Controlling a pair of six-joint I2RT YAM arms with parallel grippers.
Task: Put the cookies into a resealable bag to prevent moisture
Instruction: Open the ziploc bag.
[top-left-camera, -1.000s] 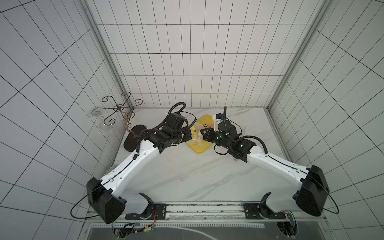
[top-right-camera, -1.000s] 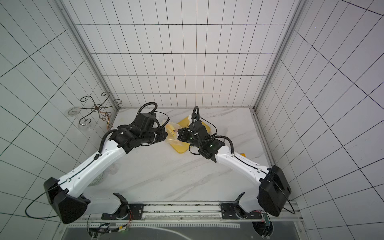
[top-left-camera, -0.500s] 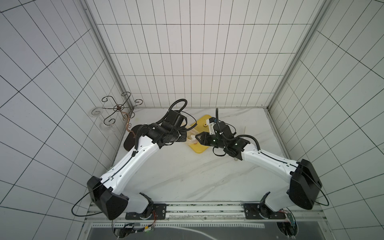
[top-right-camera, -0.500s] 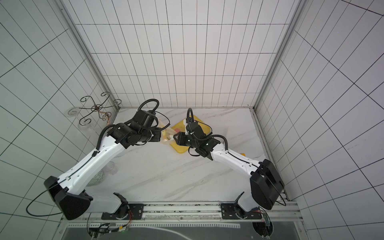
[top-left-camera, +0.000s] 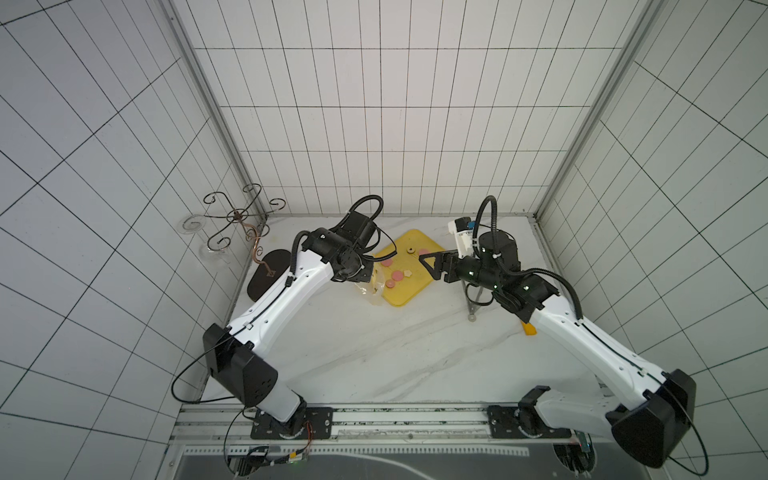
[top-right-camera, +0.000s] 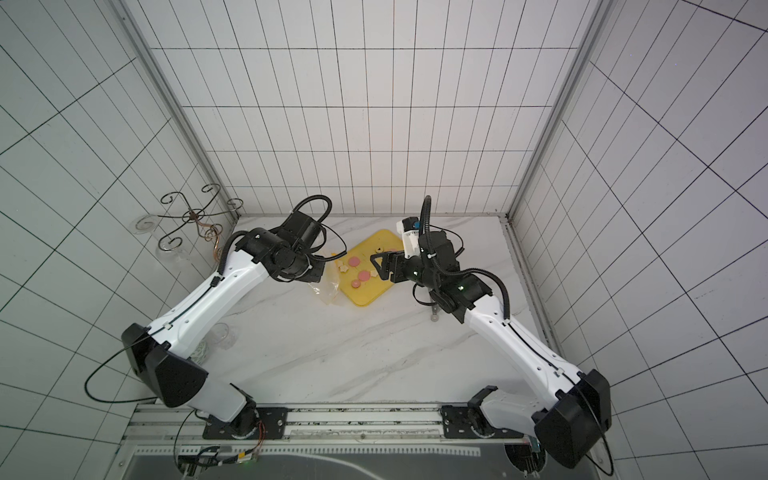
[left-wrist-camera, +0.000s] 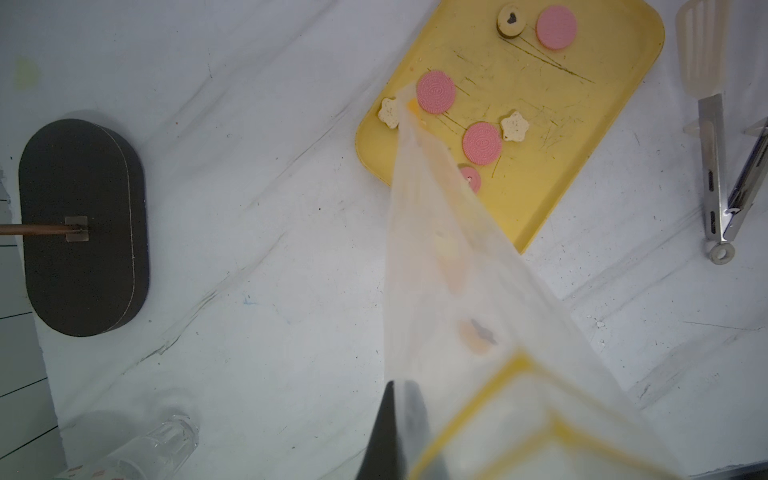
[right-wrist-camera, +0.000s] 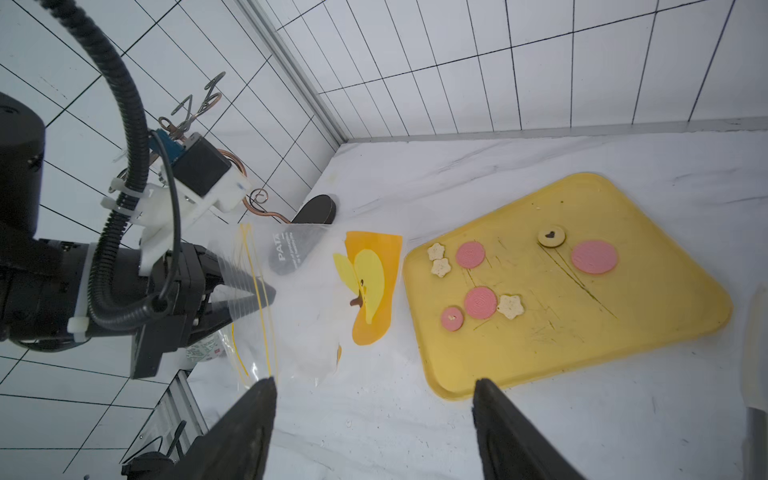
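Left fingers (right-wrist-camera: 226, 272) clamp the resealable bag (right-wrist-camera: 370, 291) by its mouth; right fingers (right-wrist-camera: 245, 428) stand apart, empty. Every visible one of the cookies (right-wrist-camera: 481, 302) lies unbagged on the yellow tray (right-wrist-camera: 582, 332).

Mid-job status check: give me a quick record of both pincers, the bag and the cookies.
left pincer: shut on the resealable bag, at its zip edge
right pincer: open, empty
cookies: eight visible, all on the yellow tray
bag contents: no cookie visible
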